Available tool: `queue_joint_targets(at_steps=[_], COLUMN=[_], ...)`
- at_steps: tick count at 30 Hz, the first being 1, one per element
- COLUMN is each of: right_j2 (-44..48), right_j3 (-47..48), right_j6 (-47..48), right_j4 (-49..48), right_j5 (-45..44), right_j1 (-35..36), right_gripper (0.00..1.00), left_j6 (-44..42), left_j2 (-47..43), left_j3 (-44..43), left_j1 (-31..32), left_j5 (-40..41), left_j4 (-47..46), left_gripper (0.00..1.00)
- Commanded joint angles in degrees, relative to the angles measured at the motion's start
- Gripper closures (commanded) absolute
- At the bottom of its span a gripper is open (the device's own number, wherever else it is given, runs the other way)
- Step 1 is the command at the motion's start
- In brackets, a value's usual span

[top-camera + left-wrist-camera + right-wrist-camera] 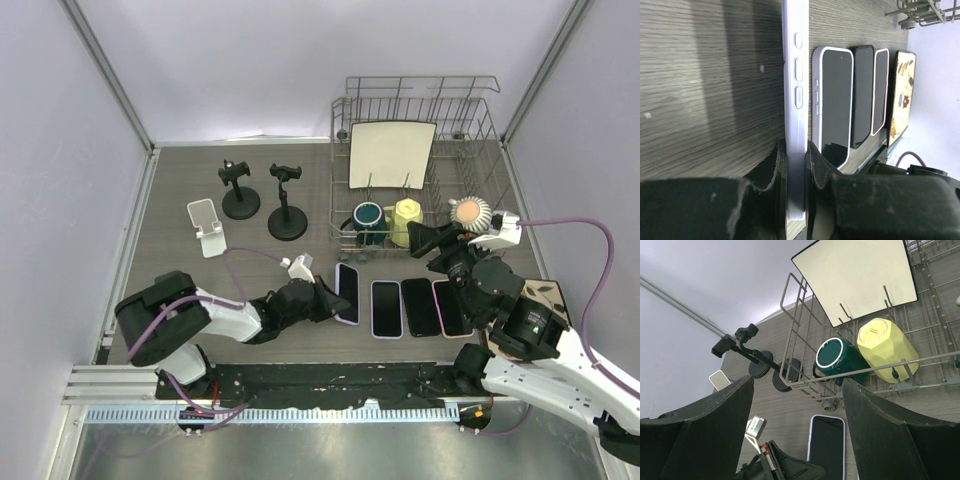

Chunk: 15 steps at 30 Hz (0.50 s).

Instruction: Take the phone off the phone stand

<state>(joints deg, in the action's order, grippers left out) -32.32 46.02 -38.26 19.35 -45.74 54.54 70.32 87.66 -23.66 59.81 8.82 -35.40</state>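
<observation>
My left gripper (pixel 330 300) is shut on the near end of a lavender-cased phone (pixel 347 293), low over the table at the left end of a row of phones. In the left wrist view my gripper (pixel 796 165) clamps the phone (pixel 796 95) across its thickness, its side buttons showing. Whether it touches the table I cannot tell. A white phone stand (pixel 207 227) and two black clamp stands (pixel 240 190) (pixel 287 205) at the back left hold no phone. My right gripper (pixel 435 250) is open and empty above the row; its wrist view (pixel 797 430) shows the phone (pixel 827 445) below.
Three more phones (pixel 386 308) (pixel 420 306) (pixel 450 308) lie side by side right of the held one. A wire dish rack (pixel 340 150) at the back right holds a square plate (pixel 392 152), a teal mug (pixel 368 217), a yellow mug (pixel 405 215) and a ribbed white mug.
</observation>
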Motion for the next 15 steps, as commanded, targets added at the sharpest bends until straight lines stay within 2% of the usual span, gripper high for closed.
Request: queue_joint_targets(at_steps=[1, 4, 15], right_j2=[-0.03, 0.41, 1.91], right_j3=[0.91, 1.09, 1.7], right_j6=[0.12, 0.29, 4.16], right_j4=[-0.72, 0.15, 1.3], right_j5=[-0.41, -1.2, -6.2], right_j1=[0.21, 0.21, 0.12], right_gripper=[0.23, 0.23, 0.23], left_j6=[3.94, 4.82, 6.49], left_j2=[4.45, 5.24, 0.15], left_j3=[-3.67, -4.2, -1.92], left_j1=[0.13, 0.13, 0.04], left_j5=[-5.13, -4.52, 2.08], left_j4=[-9.78, -9.08, -3.28], left_gripper=[1.0, 0.99, 0.54])
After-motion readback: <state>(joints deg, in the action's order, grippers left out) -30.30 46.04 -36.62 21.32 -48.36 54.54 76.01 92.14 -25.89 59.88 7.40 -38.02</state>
